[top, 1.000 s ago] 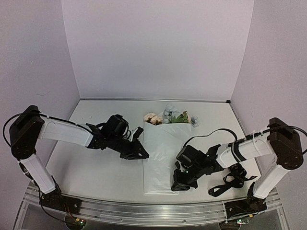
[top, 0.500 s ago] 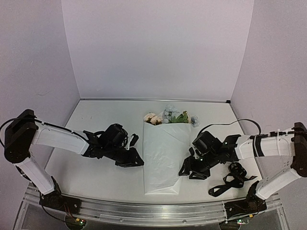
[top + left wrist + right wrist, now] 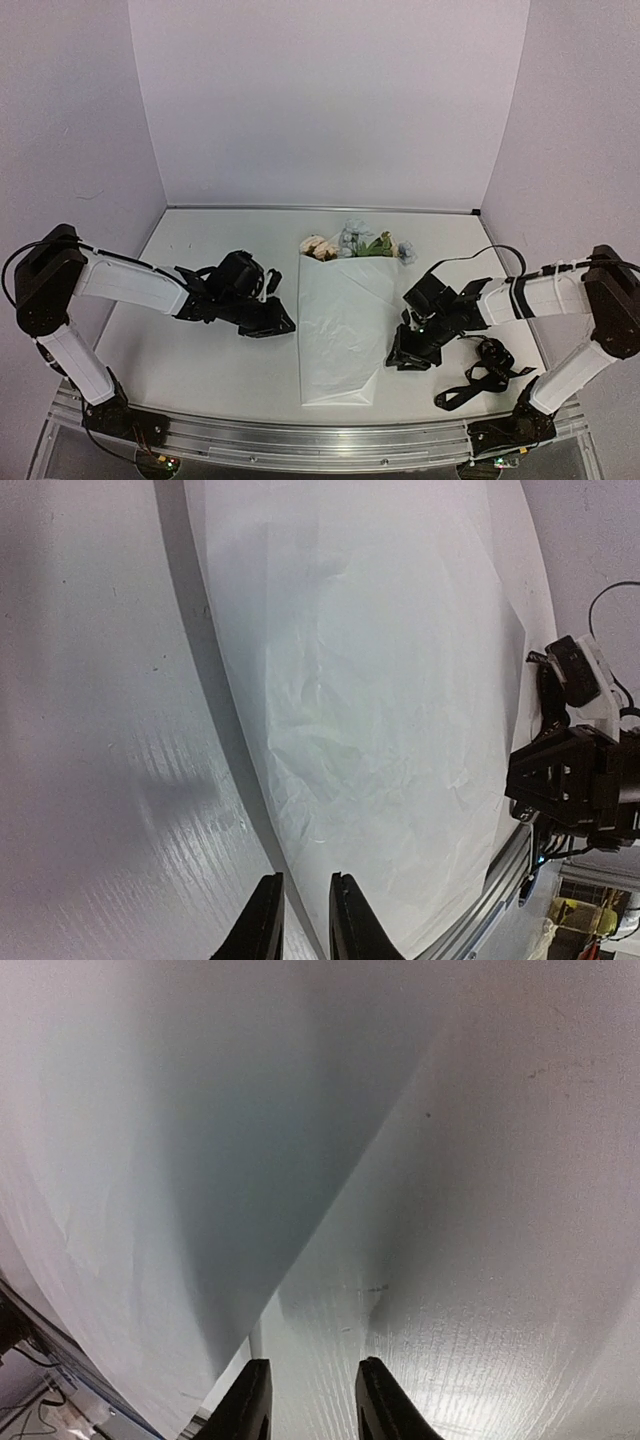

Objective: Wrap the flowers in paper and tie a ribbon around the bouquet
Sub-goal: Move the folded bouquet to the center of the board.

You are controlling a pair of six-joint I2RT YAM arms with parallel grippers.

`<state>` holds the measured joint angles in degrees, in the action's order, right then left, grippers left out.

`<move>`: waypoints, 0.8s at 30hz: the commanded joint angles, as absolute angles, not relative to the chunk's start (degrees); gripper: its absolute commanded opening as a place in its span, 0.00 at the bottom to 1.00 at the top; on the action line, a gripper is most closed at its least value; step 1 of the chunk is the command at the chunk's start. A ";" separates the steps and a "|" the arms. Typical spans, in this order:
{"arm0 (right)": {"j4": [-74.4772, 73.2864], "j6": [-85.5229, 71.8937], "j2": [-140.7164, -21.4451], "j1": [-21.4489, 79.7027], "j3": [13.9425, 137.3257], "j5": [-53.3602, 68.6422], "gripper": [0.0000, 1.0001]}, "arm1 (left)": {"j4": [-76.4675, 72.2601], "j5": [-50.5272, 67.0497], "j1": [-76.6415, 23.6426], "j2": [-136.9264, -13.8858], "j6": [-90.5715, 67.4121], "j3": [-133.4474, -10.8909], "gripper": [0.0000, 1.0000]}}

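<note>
On the middle of the white table [image 3: 190, 370] lies the paper [image 3: 340, 320], folded into a long wrap whose narrow end points toward the near edge. The flowers [image 3: 352, 243] poke out of its far end, peach blooms to the left, pale blue ones and green leaves to the right. Just left of the paper's left edge the left gripper [image 3: 283, 327] sits low over the table, its jaws a narrow gap apart with nothing held between them. At the paper's right edge the right gripper [image 3: 397, 360] points down at the table, jaws parted a little wider and likewise empty, the paper's edge just beside its fingertips. The ribbon [image 3: 470, 385] lies in loose black loops on the near right, beside the right arm and apart from the paper
</note>
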<state>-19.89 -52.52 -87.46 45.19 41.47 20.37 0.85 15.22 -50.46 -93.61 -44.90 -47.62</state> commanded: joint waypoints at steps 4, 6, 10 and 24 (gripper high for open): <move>-15.48 -53.04 -92.86 44.30 44.74 20.68 0.18 | -3.14 16.55 -48.36 -95.73 -44.93 -49.11 0.17; -15.39 -53.12 -93.87 44.17 45.52 20.72 0.17 | -3.28 17.13 -47.96 -96.53 -44.91 -49.49 0.17; -15.38 -52.84 -96.15 43.94 47.42 21.16 0.16 | -3.68 17.57 -46.93 -98.01 -44.94 -50.28 0.17; -15.36 -53.47 -104.71 38.96 57.16 25.02 0.14 | -3.21 21.68 -41.76 -103.94 -42.72 -56.79 0.16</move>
<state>-15.42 -52.89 -101.99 41.43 53.37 23.88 -2.02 19.36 -42.34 -102.18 -44.48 -52.64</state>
